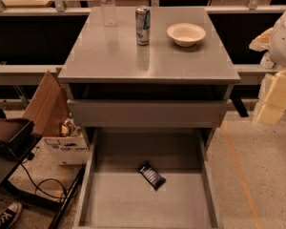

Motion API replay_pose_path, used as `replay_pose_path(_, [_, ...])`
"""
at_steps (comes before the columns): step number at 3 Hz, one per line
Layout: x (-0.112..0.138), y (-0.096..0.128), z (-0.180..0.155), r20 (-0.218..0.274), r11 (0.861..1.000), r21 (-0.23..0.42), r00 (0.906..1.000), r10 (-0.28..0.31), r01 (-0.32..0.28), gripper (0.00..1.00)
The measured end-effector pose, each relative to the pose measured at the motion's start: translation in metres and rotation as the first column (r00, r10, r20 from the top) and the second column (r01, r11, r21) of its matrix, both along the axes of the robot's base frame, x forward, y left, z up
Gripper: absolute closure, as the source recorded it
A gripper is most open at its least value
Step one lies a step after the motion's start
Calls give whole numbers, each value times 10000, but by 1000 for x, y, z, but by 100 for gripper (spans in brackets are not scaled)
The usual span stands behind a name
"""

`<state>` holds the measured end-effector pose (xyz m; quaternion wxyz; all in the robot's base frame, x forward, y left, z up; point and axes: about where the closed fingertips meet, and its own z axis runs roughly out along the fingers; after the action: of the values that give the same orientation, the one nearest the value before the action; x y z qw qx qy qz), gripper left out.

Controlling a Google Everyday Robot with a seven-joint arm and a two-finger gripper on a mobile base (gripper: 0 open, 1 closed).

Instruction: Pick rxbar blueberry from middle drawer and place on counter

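Observation:
The rxbar blueberry (151, 174), a small dark-wrapped bar with pale lettering, lies flat and slanted on the floor of the open middle drawer (128, 202), a little behind its centre. The counter (148, 63) is the grey metallic top of the cabinet above. My gripper (272, 98) shows as pale yellowish blocks at the right edge of the camera view, under the white arm (283, 30). It hangs beside the cabinet's right side above the height of the counter, well away from the bar, and it holds nothing that I can see.
On the counter stand a silver-blue drink can (142, 25), a clear plastic bottle (107, 5) and a white bowl (186, 34). A closed drawer front (148, 112) sits above the open drawer. Cardboard boxes (62, 128), cables and a dark stand (9, 142) are at the left.

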<state>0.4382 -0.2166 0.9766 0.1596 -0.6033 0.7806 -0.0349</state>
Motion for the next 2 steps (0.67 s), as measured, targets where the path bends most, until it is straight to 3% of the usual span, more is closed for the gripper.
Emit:
replay_pose_path(1, [0, 0, 0, 0, 10000, 0, 10000, 0, 0, 0])
replay_pose_path(2, [5, 7, -8, 142, 9990, 438, 9999, -87, 81, 0])
